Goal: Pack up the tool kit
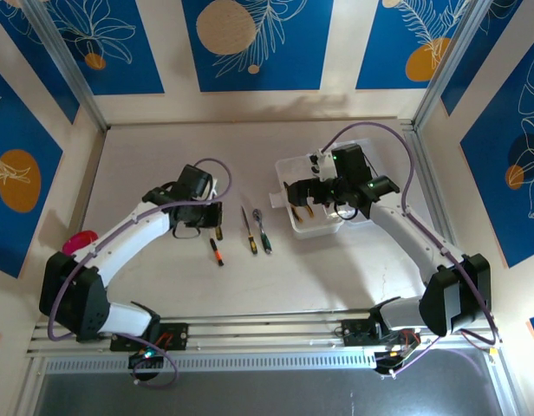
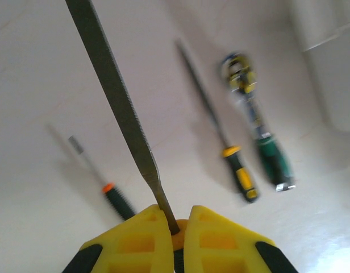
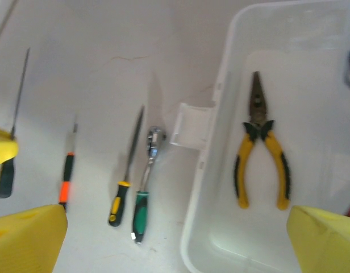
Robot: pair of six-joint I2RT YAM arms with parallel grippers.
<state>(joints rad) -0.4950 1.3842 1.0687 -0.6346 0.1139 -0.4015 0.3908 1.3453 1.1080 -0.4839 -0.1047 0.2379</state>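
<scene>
Sitting at the right side of the table (image 1: 146, 156), the box (image 3: 225, 68) has yellow pliers (image 3: 260, 153) inside, tips pointing away from the arms. The right gripper (image 3: 178, 219) hangs over it, jaws wide apart and holding nothing, so that arm is the nearer one. The left gripper (image 2: 174, 219) is well off to the left, squeezed tight on a file (image 2: 124, 114) that sticks straight out past its fingers. The box lies to its right, past three tools resting side by side between them: a screwdriver (image 2: 115, 199), a second file (image 2: 237, 170) and a ratchet (image 2: 260, 136). I can read no words on anything.
</scene>
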